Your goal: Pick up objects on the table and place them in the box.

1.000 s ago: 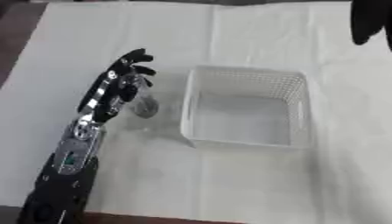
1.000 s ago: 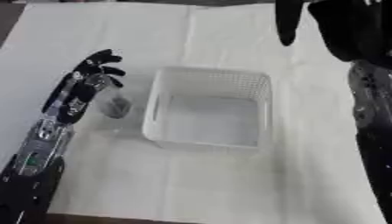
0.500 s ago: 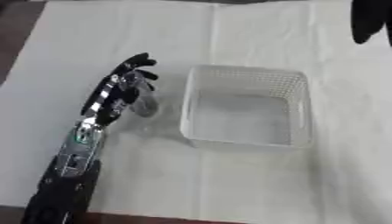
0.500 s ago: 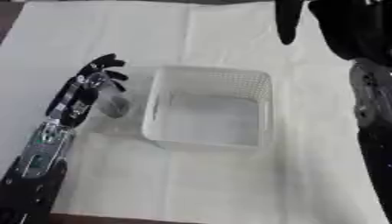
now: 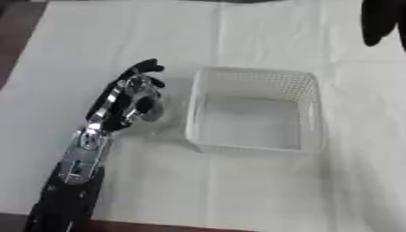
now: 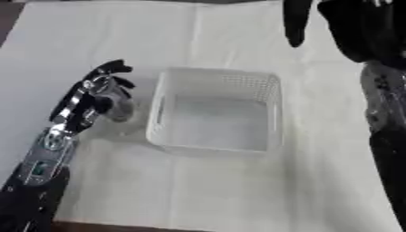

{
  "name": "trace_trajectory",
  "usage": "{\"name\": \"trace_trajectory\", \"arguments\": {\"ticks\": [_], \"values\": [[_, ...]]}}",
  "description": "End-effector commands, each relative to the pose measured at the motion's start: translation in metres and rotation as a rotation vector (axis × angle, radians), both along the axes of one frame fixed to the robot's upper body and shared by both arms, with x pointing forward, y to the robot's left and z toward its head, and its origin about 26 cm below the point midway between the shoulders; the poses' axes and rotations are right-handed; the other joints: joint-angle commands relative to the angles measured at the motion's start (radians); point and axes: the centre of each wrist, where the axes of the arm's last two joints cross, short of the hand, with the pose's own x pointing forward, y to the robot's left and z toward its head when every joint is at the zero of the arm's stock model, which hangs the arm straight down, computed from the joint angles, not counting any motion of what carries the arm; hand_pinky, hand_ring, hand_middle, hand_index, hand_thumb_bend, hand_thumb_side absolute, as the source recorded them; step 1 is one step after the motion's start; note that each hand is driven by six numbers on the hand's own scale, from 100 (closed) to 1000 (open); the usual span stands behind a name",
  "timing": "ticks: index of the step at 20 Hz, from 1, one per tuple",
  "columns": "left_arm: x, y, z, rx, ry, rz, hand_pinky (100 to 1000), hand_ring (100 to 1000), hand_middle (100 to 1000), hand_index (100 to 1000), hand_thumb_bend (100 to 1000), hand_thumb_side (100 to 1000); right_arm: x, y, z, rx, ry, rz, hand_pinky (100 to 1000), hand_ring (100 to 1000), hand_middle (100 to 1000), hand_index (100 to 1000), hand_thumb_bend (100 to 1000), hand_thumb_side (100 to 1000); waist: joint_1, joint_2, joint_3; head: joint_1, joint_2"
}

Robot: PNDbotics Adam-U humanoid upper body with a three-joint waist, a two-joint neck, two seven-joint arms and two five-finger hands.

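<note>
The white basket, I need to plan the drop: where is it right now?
The white basket sits mid-table on the white cloth, just right of the left hand in both eye views.

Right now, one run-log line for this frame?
left hand: curled round clear object beside basket | right hand: raised, idle | basket: empty

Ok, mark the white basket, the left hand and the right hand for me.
white basket point(image 5: 255, 77), left eye view, on its far perforated wall.
left hand point(image 5: 123, 102), left eye view, on the palm beside the basket.
right hand point(image 6: 353, 22), right eye view, on the dark hand at the top edge.
</note>
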Motion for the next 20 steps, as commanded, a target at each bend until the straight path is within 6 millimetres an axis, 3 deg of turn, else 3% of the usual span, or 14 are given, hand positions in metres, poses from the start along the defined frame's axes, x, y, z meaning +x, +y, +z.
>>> {"name": "trace_trajectory", "arguments": {"ticks": [1, 2, 3, 4, 5, 6, 7, 8, 9, 15, 20], "values": [[0.004, 0.001, 0.008, 0.027, 0.007, 0.053, 362, 517, 620, 861, 618, 697, -0.004, -0.002, 0.007, -0.034, -0.304, 0.072, 293, 449, 568, 117, 100, 858, 0.001, -0.017, -0.002, -0.002, 0.0], [0.005, 0.0, 0.008, 0.035, 0.018, 0.076, 369, 524, 628, 866, 624, 700, -0.004, -0.002, 0.007, -0.035, -0.303, 0.072, 293, 450, 568, 118, 100, 858, 0.002, -0.017, -0.002, -0.002, 0.0], [0.006, -0.001, 0.009, 0.036, 0.028, 0.102, 268, 439, 518, 745, 477, 636, -0.004, -0.002, 0.007, -0.036, -0.302, 0.071, 293, 449, 566, 116, 100, 860, 0.002, -0.017, -0.003, -0.001, 0.0], [0.007, -0.003, 0.009, 0.024, 0.037, 0.132, 301, 466, 556, 794, 541, 654, -0.004, -0.002, 0.007, -0.037, -0.302, 0.071, 293, 449, 567, 117, 100, 859, 0.002, -0.016, -0.004, -0.001, 0.0], [0.008, -0.004, 0.009, 0.005, 0.047, 0.162, 110, 306, 359, 526, 100, 630, -0.004, -0.003, 0.007, -0.037, -0.302, 0.071, 292, 448, 565, 115, 100, 864, 0.002, -0.015, -0.006, -0.001, 0.0], [0.009, -0.006, 0.008, -0.034, 0.059, 0.202, 129, 320, 376, 549, 100, 626, -0.004, -0.003, 0.007, -0.038, -0.303, 0.07, 292, 448, 565, 115, 100, 862, 0.002, -0.014, -0.007, -0.001, 0.0], [0.009, -0.008, 0.008, -0.069, 0.069, 0.228, 100, 134, 165, 324, 100, 412, -0.004, -0.003, 0.007, -0.038, -0.304, 0.069, 292, 448, 564, 114, 100, 864, 0.002, -0.013, -0.009, -0.001, 0.0], [0.01, -0.01, 0.008, -0.105, 0.075, 0.246, 100, 153, 187, 347, 100, 420, -0.004, -0.003, 0.007, -0.038, -0.304, 0.068, 292, 448, 564, 114, 100, 864, 0.002, -0.013, -0.01, 0.0, 0.0], [0.01, -0.012, 0.009, -0.127, 0.078, 0.253, 100, 100, 100, 223, 100, 384, -0.004, -0.003, 0.007, -0.038, -0.305, 0.068, 292, 447, 563, 113, 100, 866, 0.002, -0.012, -0.011, 0.0, 0.0], [0.012, -0.016, 0.016, -0.16, 0.06, 0.194, 100, 100, 100, 206, 100, 396, -0.004, -0.003, 0.006, -0.038, -0.294, 0.066, 290, 445, 560, 114, 100, 868, 0.002, -0.017, -0.007, 0.0, 0.0], [0.017, -0.011, 0.034, -0.168, -0.001, 0.176, 100, 100, 100, 206, 100, 429, -0.002, -0.004, 0.003, -0.035, -0.276, 0.063, 289, 444, 558, 117, 100, 869, 0.004, -0.029, -0.008, -0.002, 0.0]]}}
